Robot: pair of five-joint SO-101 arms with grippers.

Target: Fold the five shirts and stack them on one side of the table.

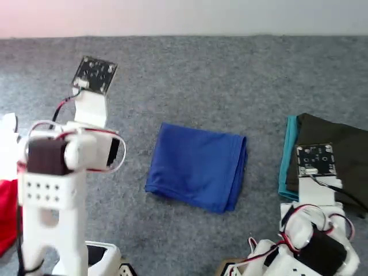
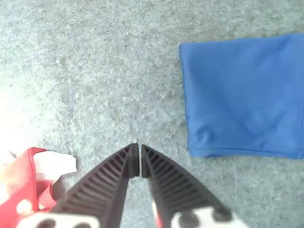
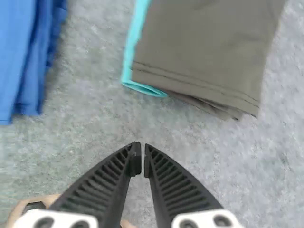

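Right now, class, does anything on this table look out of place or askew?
The folded blue shirt lies tilted mid-table, apart from the olive shirt, whose underlying teal shirt pokes out one side. A red garment sits alone at the opposite edge.

Blue shirt (image 1: 197, 167), folded flat into a rectangle, olive shirt (image 1: 345, 138) folded atop teal shirt (image 1: 289, 161), stacked well right of blue shirt, red shirt (image 1: 6, 213), rumpled, well left of it

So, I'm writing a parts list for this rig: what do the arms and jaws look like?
The left arm and right arm are white plastic with black motors, red and white cables and a dark circuit board each. The jaws are black, tapered and ribbed inside.
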